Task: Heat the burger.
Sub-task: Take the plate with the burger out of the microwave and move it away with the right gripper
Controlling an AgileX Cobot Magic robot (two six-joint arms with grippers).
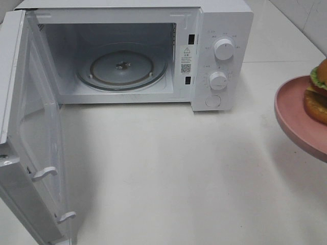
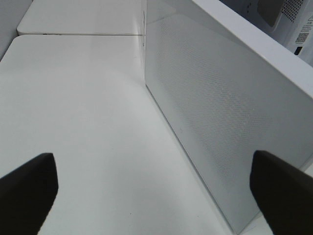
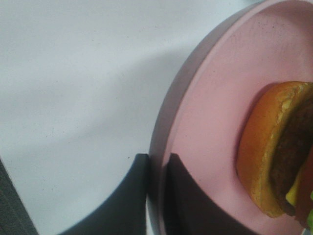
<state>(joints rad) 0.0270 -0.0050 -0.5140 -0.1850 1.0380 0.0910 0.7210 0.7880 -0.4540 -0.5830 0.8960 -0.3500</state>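
Observation:
The white microwave (image 1: 223, 25) stands at the back with its door (image 1: 30, 132) swung wide open to the left. The glass turntable (image 1: 121, 69) inside is bare. A burger (image 1: 318, 92) sits on a pink plate (image 1: 294, 120) at the right edge of the exterior view, raised off the table and tilted. In the right wrist view my right gripper (image 3: 157, 161) is shut on the rim of the plate (image 3: 210, 112), with the burger (image 3: 274, 152) just beyond. My left gripper (image 2: 156, 188) is open and empty beside the outer face of the door (image 2: 220, 107). Neither gripper shows in the exterior view.
The microwave has two knobs (image 1: 224, 49) and a round button on its right panel. The white tabletop (image 1: 179, 173) spreads in front of the microwave. A seam between two table slabs (image 2: 78, 34) runs behind the left gripper.

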